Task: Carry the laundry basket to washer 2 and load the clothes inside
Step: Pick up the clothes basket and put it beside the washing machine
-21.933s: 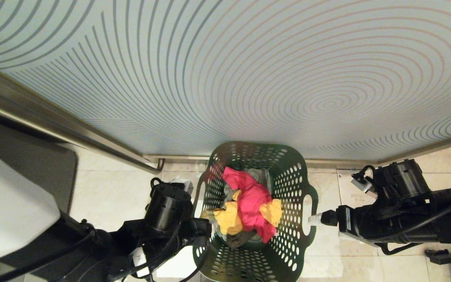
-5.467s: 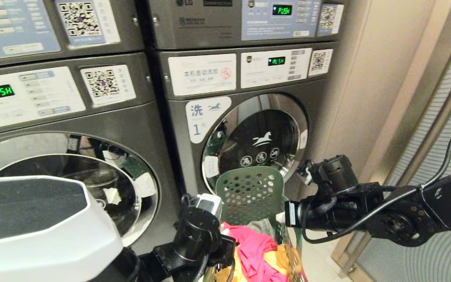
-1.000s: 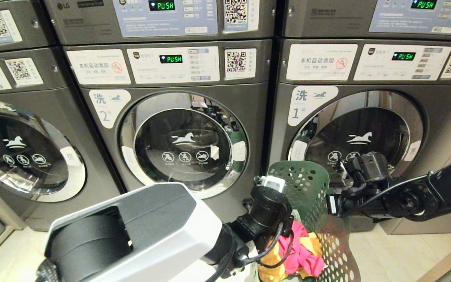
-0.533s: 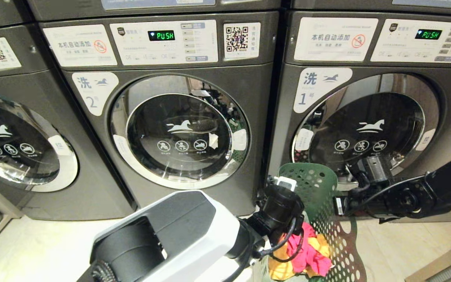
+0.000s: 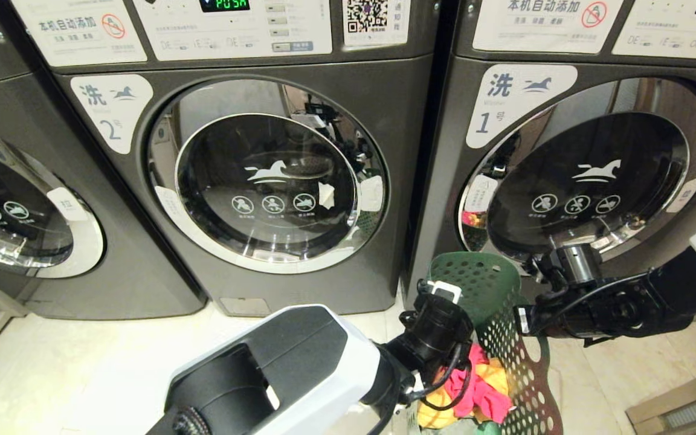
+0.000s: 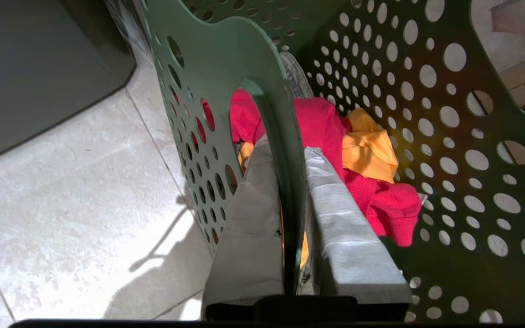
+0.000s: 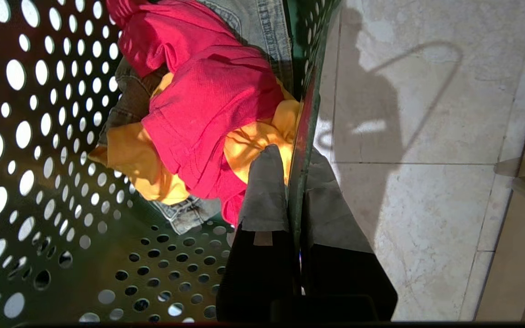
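Two hands are clamped on the laundry basket: the left hand is pinched shut across one side's rim, the right hand likewise across the opposite side. Red and yellow clothes are heaped inside. The basket is held before washer 1, right of washer 2. It should be kept level and set clear of washer 2's door swing.
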Available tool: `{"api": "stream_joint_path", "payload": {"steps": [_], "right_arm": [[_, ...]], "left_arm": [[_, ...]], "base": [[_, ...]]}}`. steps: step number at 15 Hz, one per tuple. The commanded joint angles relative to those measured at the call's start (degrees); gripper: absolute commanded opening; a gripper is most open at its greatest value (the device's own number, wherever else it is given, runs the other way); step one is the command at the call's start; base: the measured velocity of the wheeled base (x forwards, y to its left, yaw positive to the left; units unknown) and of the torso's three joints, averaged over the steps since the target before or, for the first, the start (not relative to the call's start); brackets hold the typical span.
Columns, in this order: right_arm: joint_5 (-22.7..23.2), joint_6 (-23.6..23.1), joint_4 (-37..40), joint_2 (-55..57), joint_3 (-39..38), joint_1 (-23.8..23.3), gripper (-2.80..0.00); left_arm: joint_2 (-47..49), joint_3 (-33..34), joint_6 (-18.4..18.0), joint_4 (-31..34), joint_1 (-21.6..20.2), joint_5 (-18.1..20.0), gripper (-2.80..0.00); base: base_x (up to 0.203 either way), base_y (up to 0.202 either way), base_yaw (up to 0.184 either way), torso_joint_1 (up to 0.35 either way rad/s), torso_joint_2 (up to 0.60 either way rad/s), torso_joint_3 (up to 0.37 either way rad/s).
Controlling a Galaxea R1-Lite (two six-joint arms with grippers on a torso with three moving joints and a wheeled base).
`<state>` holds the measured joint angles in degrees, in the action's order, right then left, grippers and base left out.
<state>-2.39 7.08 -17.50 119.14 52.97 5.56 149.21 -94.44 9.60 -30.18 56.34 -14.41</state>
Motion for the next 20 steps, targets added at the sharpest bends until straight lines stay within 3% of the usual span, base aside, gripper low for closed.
{"api": "stream_joint_path", "payload": {"steps": [1, 4, 7, 16, 18, 19, 20], "right_arm": [[0.0, 0.0, -2.3, 1.4, 0.2, -0.1, -2.80], [-0.1, -0.2, -8.8, 4.8, 1.3, -1.0, -2.80], [0.0, -2.0, -9.0, 6.0, 2.6, -2.0, -2.80], [-0.1, -2.1, -9.3, 5.8, 2.7, -2.0, -2.80], [-0.3, -4.7, -9.9, 5.8, 1.9, -2.0, -2.80], [-1.1, -4.9, -11.2, 6.0, 1.8, -2.0, 0.00], [-2.5, -5.2, -12.8, 6.6, 1.5, -2.0, 0.00]], "left_arm": [[1.9, -3.3, 0.1, 1.1, 0.4, -0.1, -2.80], [4.4, -9.3, 0.2, 5.1, 0.4, -0.1, -2.80], [7.2, -14.3, 0.2, 8.0, 0.4, -0.1, -2.80], [8.2, -15.4, 0.2, 8.2, 0.5, -0.1, -2.80], [8.1, -15.7, 0.2, 8.4, 0.8, -0.3, -2.80], [8.1, -15.7, 0.2, 8.4, 0.8, -0.5, -2.80], [8.1, -15.7, 0.2, 8.4, 0.9, -0.7, -2.80]], "base": [[0.000, 0.000, 0.000, 0.003, 0.00, -0.200], [0.000, 0.000, 0.000, 0.004, 0.00, -0.193], [0.000, 0.000, 0.000, 0.004, 0.00, -0.198], [0.000, 0.000, 0.000, 0.003, 0.00, -0.194], [0.000, 0.000, 0.000, 0.005, 0.00, -0.071], [0.000, 0.000, 0.000, 0.000, 0.01, -0.027], [0.000, 0.000, 0.000, 0.000, 0.00, 0.000]]}}
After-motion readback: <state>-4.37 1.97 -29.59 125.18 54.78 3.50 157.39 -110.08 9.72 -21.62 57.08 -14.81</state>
